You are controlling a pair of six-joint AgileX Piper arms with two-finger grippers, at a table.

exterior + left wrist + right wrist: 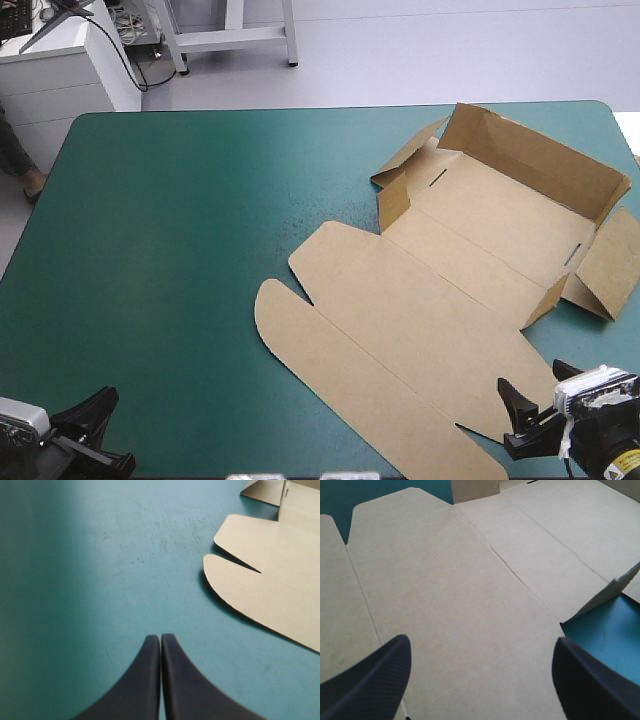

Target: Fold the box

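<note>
The box (430, 310) is lying on the bench's (180, 250) right half, far walls partly raised, lid flat toward the near edge. The right gripper (481, 641) is hovering wide open over the lid. The left gripper (160, 639) is sitting closed at the near left corner, well apart. With nothing steadying the box, pushing the lid risks sliding the whole sheet or flattening the walls.

One box (420, 310) — two grippers (160, 639) (482, 641), one table (180, 250)
</note>
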